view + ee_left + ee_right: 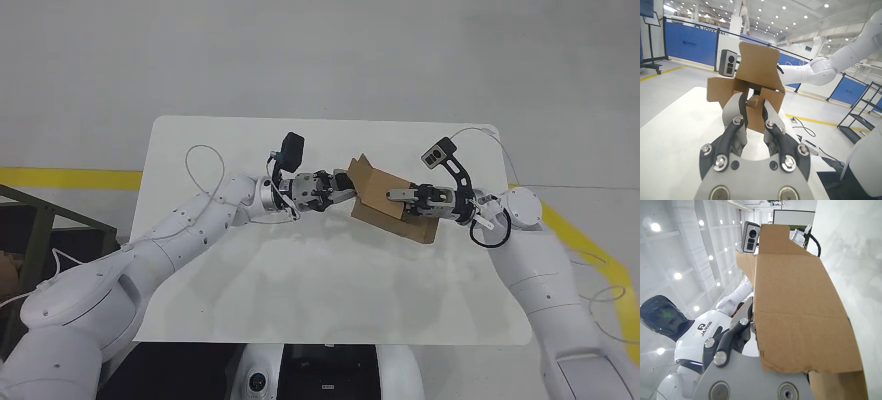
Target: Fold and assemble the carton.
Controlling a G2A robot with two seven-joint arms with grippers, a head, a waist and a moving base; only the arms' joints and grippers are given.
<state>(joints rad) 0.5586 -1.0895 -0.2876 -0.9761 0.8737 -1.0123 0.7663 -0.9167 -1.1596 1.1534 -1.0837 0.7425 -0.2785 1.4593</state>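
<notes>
Left tool [752, 98]: fingers spread apart, one on each side of the carton's near face.
Carton [761, 75]: brown, open at the near end, one flap standing up, another splayed sideways.
Tabletop [687, 117]: white, beneath the carton.
Right arm [821, 70]: white, beyond the carton.

Top view overhead, facing table [300, 290]; both wrist views close, sharing carton [759, 64].
</notes>
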